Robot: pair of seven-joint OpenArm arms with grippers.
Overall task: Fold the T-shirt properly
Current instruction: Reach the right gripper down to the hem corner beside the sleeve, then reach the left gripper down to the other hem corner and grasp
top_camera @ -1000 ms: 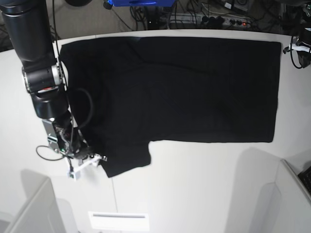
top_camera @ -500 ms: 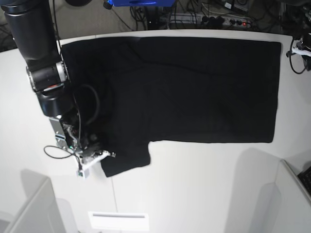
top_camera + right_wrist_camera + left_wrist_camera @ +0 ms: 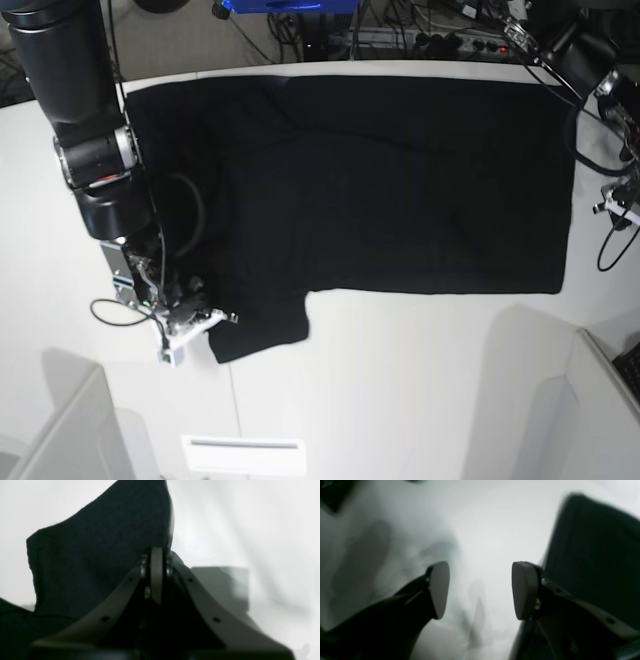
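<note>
The black T-shirt (image 3: 400, 180) lies spread flat on the white table (image 3: 420, 380), with one short sleeve (image 3: 260, 325) pointing toward the front. My right gripper (image 3: 212, 322) is at that sleeve's left edge. In the right wrist view its pads (image 3: 156, 575) are pressed together, and the sleeve fabric (image 3: 100, 542) rises right from the tips. My left gripper (image 3: 613, 203) hangs just off the shirt's right edge. In the left wrist view it (image 3: 481, 590) stands open over bare table, the shirt edge (image 3: 595, 555) lying beside its right finger.
Grey box walls stand at the front left (image 3: 60, 430) and front right (image 3: 600, 400) corners. A white slotted plate (image 3: 245, 455) lies at the front edge. Cables and a power strip (image 3: 460, 40) run behind the table.
My right gripper shifted slightly toward the sleeve and closed from wide open. My left arm swung in at the back right, down the shirt's right edge, and its gripper opened.
</note>
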